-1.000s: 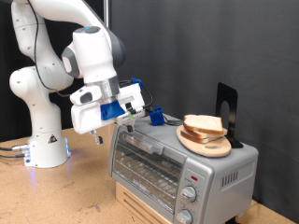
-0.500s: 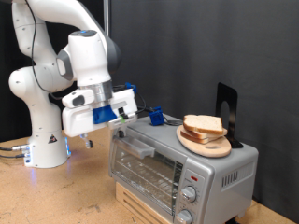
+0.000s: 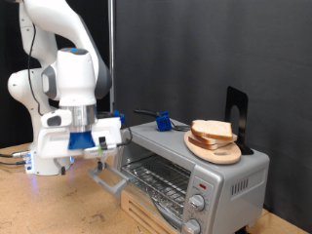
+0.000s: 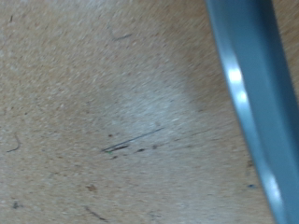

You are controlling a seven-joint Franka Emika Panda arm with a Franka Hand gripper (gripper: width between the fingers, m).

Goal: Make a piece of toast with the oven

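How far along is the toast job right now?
Done: the oven has its door dropped open, baring the wire rack. In hand: nothing shows between the jaws; the gripper sits low by the door's edge on the exterior view's left. Left: the two slices of bread lie on the wooden plate on top of the oven, not on the rack.

round wooden plate point(image 3: 216, 151), blue clip point(image 3: 163, 122)
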